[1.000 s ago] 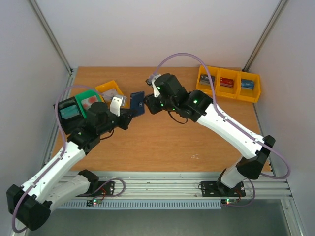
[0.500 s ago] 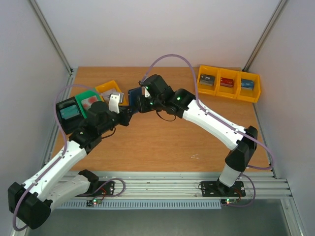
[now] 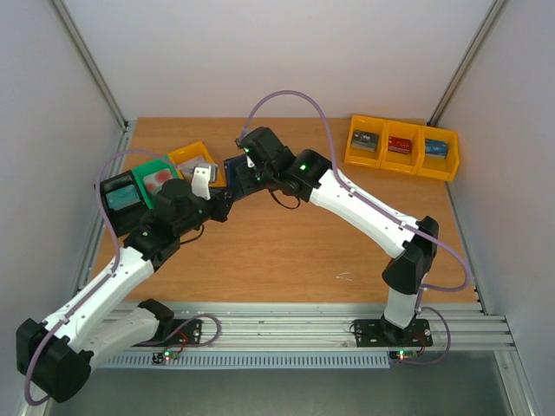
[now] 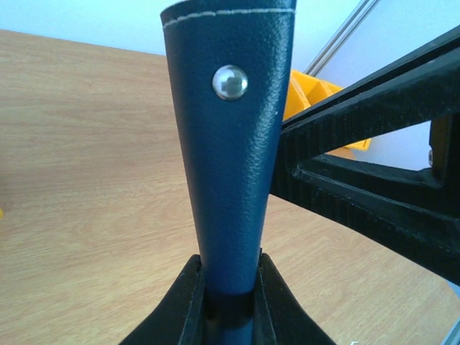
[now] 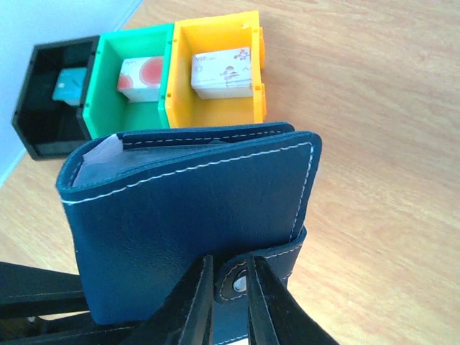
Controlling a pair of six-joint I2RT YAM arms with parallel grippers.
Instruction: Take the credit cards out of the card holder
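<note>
The card holder (image 5: 194, 215) is a navy wallet held in the air by my left gripper, folded shut. My left gripper (image 4: 230, 262) is shut on one edge of it; its flap with a metal snap stud (image 4: 230, 83) rises in front of the left wrist camera. My right gripper (image 5: 228, 269) is partly open around the wallet's small snap tab (image 5: 241, 284). In the top view the wallet (image 3: 231, 165) sits between the left gripper (image 3: 225, 194) and the right gripper (image 3: 240, 178). A pale grey sliver (image 5: 97, 154) shows inside the wallet's top edge; I cannot tell whether it is a card. No card is outside the wallet.
A black bin (image 5: 54, 93), a green bin (image 5: 133, 115) and a yellow bin (image 5: 215, 108) stand side by side just beyond the wallet, each with a small item inside. Three more yellow bins (image 3: 401, 146) stand at the back right.
My right arm has swung left and stretched out, and the right gripper has shifted left. The left arm has barely moved.
</note>
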